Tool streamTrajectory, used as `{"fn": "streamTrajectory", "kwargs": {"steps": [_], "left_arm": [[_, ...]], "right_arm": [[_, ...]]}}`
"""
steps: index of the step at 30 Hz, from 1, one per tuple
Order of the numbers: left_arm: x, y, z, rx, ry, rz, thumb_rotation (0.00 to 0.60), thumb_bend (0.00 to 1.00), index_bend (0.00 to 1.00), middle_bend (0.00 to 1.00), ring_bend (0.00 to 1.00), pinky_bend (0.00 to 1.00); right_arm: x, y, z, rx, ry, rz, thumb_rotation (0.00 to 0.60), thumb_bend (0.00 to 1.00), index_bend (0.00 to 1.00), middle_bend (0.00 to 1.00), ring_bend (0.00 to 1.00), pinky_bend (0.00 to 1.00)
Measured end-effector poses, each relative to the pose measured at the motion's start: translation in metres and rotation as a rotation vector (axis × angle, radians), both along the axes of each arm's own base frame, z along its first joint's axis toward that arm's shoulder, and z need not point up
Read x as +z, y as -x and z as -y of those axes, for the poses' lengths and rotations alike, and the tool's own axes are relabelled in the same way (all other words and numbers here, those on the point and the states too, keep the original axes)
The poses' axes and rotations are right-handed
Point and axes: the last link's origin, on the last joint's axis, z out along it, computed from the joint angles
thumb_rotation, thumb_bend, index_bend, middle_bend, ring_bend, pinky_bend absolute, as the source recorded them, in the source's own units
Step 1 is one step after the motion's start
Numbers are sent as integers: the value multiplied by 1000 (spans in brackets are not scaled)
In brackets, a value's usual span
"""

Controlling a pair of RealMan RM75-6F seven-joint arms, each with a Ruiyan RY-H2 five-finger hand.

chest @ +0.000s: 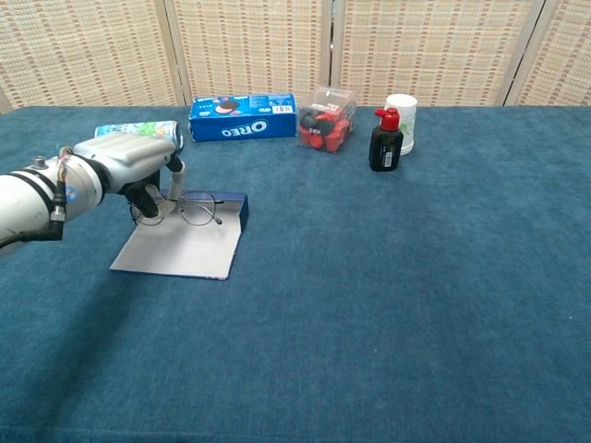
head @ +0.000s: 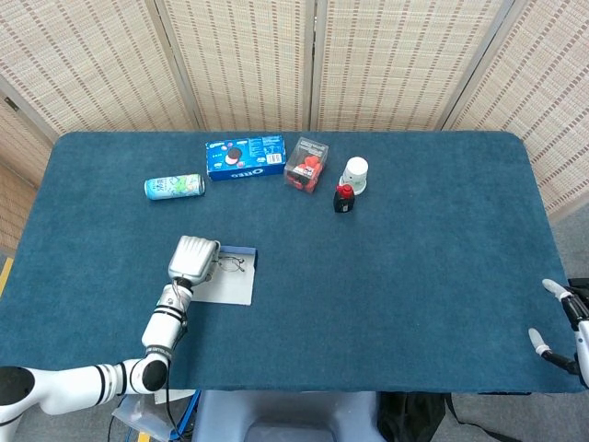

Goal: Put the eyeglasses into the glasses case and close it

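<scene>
The eyeglasses (chest: 189, 209) sit at the far end of the flat, open glasses case (chest: 185, 247) on the blue table (chest: 388, 277). Their thin wire frame runs side to side, round lenses standing up. The left hand (chest: 138, 166) pinches their left end. The right hand (head: 563, 322) waits at the table edge, fingers apart. A blue box (chest: 243, 116) reads OREO. A can (chest: 138, 135) lies on its side.

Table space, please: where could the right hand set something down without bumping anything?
The blue table is bare right of the glasses case, in front of the black bottle. The back row from can to white cup is crowded; the left hand holds the eyeglasses.
</scene>
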Motion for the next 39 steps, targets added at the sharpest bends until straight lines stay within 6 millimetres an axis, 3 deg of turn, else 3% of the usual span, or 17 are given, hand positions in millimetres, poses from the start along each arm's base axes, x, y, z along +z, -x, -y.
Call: {"fn": "streamTrajectory", "kwargs": {"steps": [12,22,31,39], "left_arm": [[1,3,1,-3,-22,3,600,175,421,1000,1000,1000],[12,7,12,-58,-57,24,600,175,165,1000,1000,1000],[19,24,25,-68,-33,-77,600,175,122,1000,1000,1000],[21,35,21,-54,-45,-135,600,175,121,1000,1000,1000]], "right_arm": [[0,0,0,2,2,1,600,296,164,243,164,70],[0,0,-1,0,1,1,600,296,164,243,164,70],[2,0,-2,0,5,-1,600,295,164,243,164,70],[1,0,0,3,2,0,600,296,164,243,165,70]]}}
